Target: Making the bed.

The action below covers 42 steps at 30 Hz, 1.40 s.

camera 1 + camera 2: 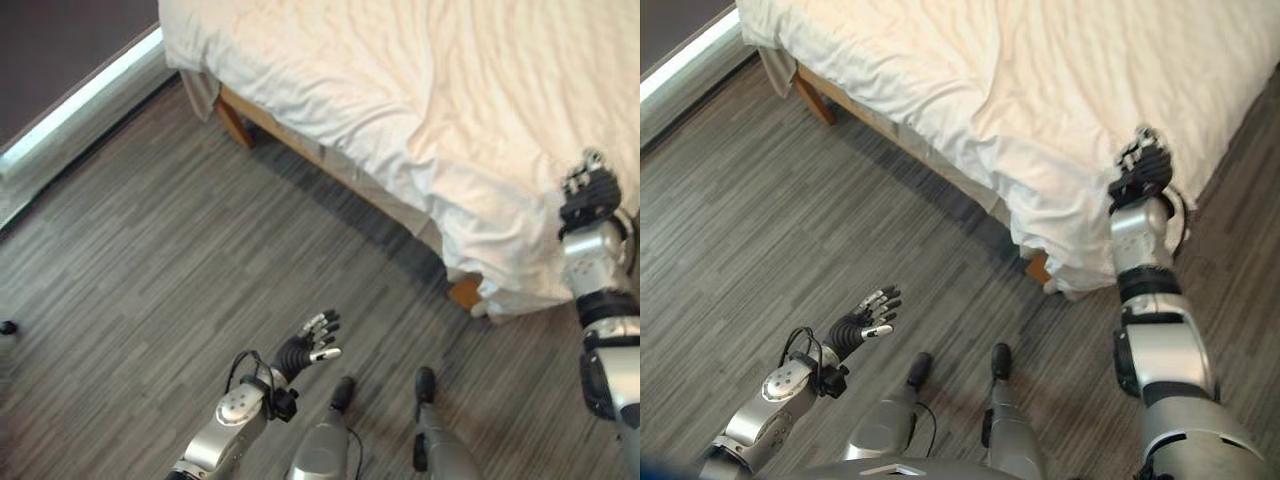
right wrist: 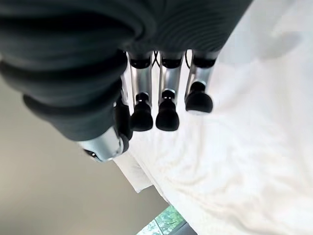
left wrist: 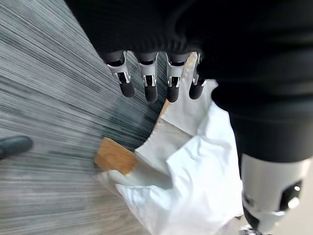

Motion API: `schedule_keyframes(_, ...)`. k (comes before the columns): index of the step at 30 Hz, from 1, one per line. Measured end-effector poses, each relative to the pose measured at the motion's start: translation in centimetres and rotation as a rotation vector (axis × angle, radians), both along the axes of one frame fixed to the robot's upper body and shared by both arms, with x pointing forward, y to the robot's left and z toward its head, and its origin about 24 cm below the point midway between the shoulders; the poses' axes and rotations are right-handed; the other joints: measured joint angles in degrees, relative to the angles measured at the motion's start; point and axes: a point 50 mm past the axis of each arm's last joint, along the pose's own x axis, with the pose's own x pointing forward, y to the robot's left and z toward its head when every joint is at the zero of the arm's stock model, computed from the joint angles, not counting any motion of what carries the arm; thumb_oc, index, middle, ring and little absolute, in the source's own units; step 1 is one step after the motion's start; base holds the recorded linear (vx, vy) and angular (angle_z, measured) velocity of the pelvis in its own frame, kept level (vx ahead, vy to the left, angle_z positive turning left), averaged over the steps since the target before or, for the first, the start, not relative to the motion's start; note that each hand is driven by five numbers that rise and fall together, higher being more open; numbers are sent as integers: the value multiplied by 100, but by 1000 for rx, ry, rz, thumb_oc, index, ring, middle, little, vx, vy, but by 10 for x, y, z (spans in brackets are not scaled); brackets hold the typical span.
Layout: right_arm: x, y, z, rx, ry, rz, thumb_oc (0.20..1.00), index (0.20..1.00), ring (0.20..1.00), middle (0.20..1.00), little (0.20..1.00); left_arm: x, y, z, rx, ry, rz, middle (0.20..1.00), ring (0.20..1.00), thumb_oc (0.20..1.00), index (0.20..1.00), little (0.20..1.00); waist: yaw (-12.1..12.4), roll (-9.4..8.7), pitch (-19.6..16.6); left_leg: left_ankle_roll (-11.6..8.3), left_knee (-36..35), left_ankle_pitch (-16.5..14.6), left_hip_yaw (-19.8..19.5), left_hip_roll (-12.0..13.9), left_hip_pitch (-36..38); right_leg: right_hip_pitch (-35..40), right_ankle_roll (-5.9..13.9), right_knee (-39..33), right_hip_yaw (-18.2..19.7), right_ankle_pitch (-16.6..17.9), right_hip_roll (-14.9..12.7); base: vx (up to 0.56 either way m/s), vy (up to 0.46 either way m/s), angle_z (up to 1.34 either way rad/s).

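A bed [image 1: 330, 160] with a rumpled white sheet [image 1: 420, 90] stands on grey flooring. The right hand [image 1: 1142, 168] hovers over its near corner, fingers closed. The left hand [image 1: 310, 340] hangs open, well away from the bed.

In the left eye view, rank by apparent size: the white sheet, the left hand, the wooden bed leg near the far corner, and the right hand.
1. white sheet, by far the largest.
2. left hand and right hand: they look alike, so unranked.
3. wooden bed leg: smallest as seen, partly hidden by the sheet and farther off.
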Motion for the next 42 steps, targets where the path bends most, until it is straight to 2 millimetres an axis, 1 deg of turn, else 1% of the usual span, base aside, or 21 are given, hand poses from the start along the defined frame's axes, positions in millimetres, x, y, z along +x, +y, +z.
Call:
schedule_keyframes(2,3,-3,12,3,-4,-20,200,200,200,200,200,4,-3,3,0,-14,-13,1000,1000,1000,1000,1000,14,29,12,-15,16,17,-59,-8,-118,-84,-1,0,-51,-2,-10,22,-35,14)
schedule_keyframes(6,4,-11,8,34,50,-56,200,200,200,200,200,8,-7,6,0,-28,-28,1000,1000,1000,1000,1000,37,100,52,-5,25,47,-98,-37,-266,-204,0,0,-94,-1,-52,18,-30,7)
schedule_keyframes(9,2,-16,-8,57,117,-75,200,200,200,200,200,6,-13,4,-7,-21,-36,1000,1000,1000,1000,1000,36,268,145,2,23,55,-128,-73,-303,-230,2,0,-113,-3,-88,5,-13,4)
schedule_keyframes(13,-5,-16,-37,83,157,-87,200,200,200,200,200,8,-15,5,-7,-24,-38,1000,1000,1000,1000,1000,18,344,196,-2,30,90,-157,-94,-530,-454,1,2,-126,22,-104,-10,3,2)
schedule_keyframes(14,-5,-16,-30,83,100,-81,200,200,200,200,200,9,-16,7,-8,-31,-40,1000,1000,1000,1000,1000,18,371,214,2,31,95,-160,-99,-580,-505,6,1,-123,27,-113,0,0,0)
schedule_keyframes(16,-6,-18,-30,113,74,-83,200,200,200,200,200,12,-17,8,-6,-38,-43,1000,1000,1000,1000,1000,7,407,235,6,29,101,-158,-119,-588,-514,9,0,-122,28,-129,-5,16,1)
schedule_keyframes(20,-15,-20,-49,186,34,-111,200,200,200,200,200,14,-19,9,-17,-45,-13,1000,1000,1000,1000,1000,-10,372,224,16,25,110,-142,-178,-716,-647,67,-1,-96,-25,-182,-8,23,0)
schedule_keyframes(21,-18,-19,-61,205,53,-114,200,200,200,200,200,14,-19,8,-15,-41,-14,1000,1000,1000,1000,1000,-34,364,224,14,25,143,-139,-186,-738,-676,78,2,-91,-15,-204,25,34,5)
schedule_keyframes(23,-50,-28,-132,261,254,-171,200,200,200,200,200,15,-22,9,-29,-46,-5,1000,1000,1000,1000,1000,-45,318,215,24,21,150,-161,-217,-773,-699,96,3,-81,-31,-248,17,18,9)
schedule_keyframes(25,-104,-26,-214,364,538,-233,200,200,200,200,200,15,-23,10,-34,-56,-2,1000,1000,1000,1000,1000,-21,342,246,42,15,163,-184,-240,-797,-703,82,3,-108,-10,-278,6,10,4)
schedule_keyframes(26,-138,-17,-254,440,704,-270,200,200,200,200,200,16,-24,11,-34,-57,-3,1000,1000,1000,1000,1000,-29,379,278,42,12,163,-174,-254,-816,-732,90,3,-94,-5,-282,15,25,-5)
schedule_keyframes(28,-205,12,-313,575,953,-312,200,200,200,200,200,17,-21,11,-35,-61,12,1000,1000,1000,1000,1000,-115,454,341,45,2,164,-74,-278,-855,-806,130,3,-23,35,-315,17,24,-21)
schedule_keyframes(29,-230,24,-329,632,1030,-323,200,200,200,200,200,17,-19,11,-32,-60,19,1000,1000,1000,1000,1000,-333,452,366,46,3,165,-34,-306,-849,-831,147,3,43,47,-315,12,23,-24)
schedule_keyframes(30,-243,27,-335,655,1052,-339,200,200,200,200,200,19,-20,12,-37,-66,22,1000,1000,1000,1000,1000,-433,465,369,46,-1,165,-25,-316,-834,-821,159,2,60,53,-324,3,21,-19)
schedule_keyframes(32,-260,21,-338,677,1055,-385,200,200,200,200,200,26,-23,19,-63,-99,33,1000,1000,1000,1000,1000,-646,437,400,74,-81,185,26,-303,-730,-779,178,-2,113,59,-326,4,15,-12)
schedule_keyframes(34,-258,5,-330,659,1004,-421,200,200,200,200,200,30,-23,24,-65,-123,32,1000,1000,1000,1000,1000,-679,374,447,83,-93,191,104,-291,-697,-785,205,-8,183,40,-315,-4,18,-13)
schedule_keyframes(35,-248,-15,-317,606,941,-446,200,200,200,200,200,30,-22,25,-67,-130,37,1000,1000,1000,1000,1000,-739,363,455,83,-98,191,104,-273,-692,-786,197,-20,179,50,-296,-6,27,-9)
schedule_keyframes(38,-215,-44,-284,565,741,-467,200,200,200,200,200,29,-19,24,-63,-124,52,1000,1000,1000,1000,1000,-796,349,466,94,-99,197,121,-262,-686,-799,167,-21,210,67,-280,-33,7,-4)
schedule_keyframes(40,-165,-55,-233,484,479,-421,200,200,200,200,200,26,-15,24,-68,-126,79,1000,1000,1000,1000,1000,-885,320,481,94,-87,197,139,-274,-681,-800,194,1,253,125,-260,-2,-1,-12)
schedule_keyframes(41,-137,-57,-184,403,259,-353,200,200,200,200,200,26,-14,24,-68,-127,94,1000,1000,1000,1000,1000,-968,283,504,92,-89,195,203,-250,-654,-795,178,1,303,143,-223,27,-11,-14)
schedule_keyframes(42,-128,-60,-164,373,174,-360,200,200,200,200,200,26,-14,25,-69,-130,96,1000,1000,1000,1000,1000,-959,288,499,91,-89,195,210,-245,-643,-786,175,0,307,145,-238,25,-3,-5)
